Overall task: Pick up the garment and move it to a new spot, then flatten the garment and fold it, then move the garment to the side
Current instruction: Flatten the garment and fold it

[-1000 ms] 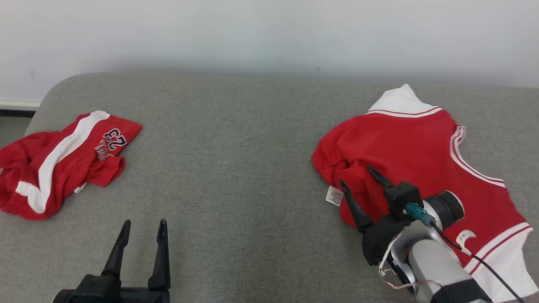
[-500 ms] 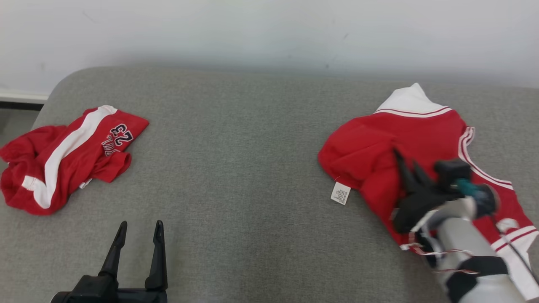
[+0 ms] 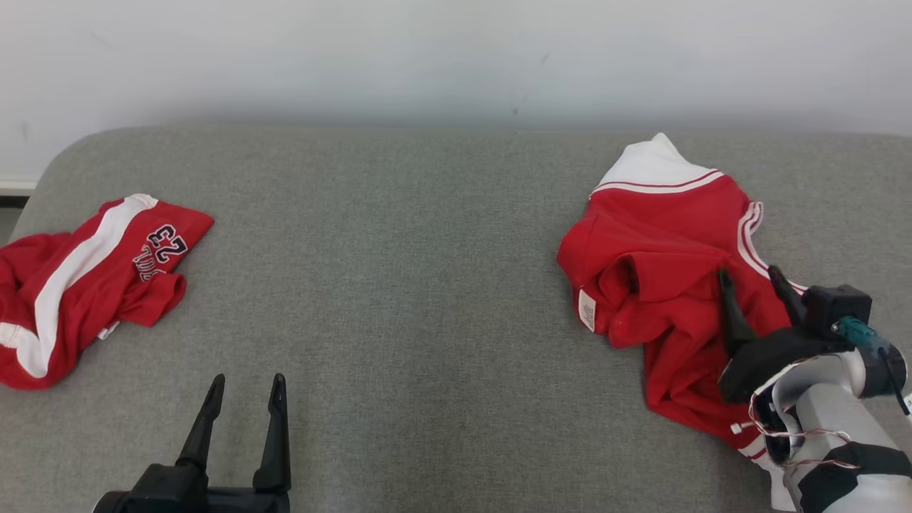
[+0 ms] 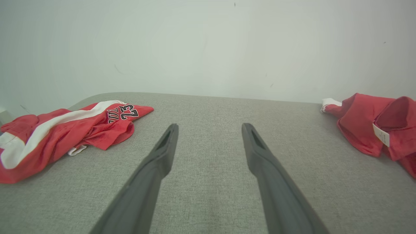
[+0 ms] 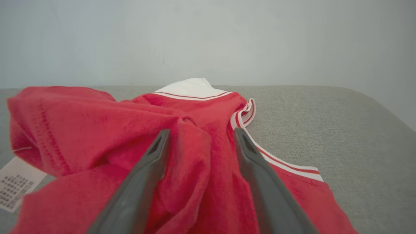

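Plainly, left hand (image 3: pixel 247 379) and right hand (image 3: pixel 748 273) stand spread, the right over the red garment (image 3: pixel 662 242).

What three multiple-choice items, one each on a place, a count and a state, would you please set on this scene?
1. Where on the grey cushion does the numbered garment lie?
A. at its left end
B. in its middle
C. at its right end

2. How many red garments lie on it?
A. one
B. two
C. three

3. How does the right gripper stand?
A. shut and empty
B. open, astride a fold of the red-and-white top
C. open, above bare cushion

Key: 1 A, the "23" piece lies far left in the head view. 2 B, one garment lies at each end. 3 B, the right wrist view shows spread fingers with red cloth between them.
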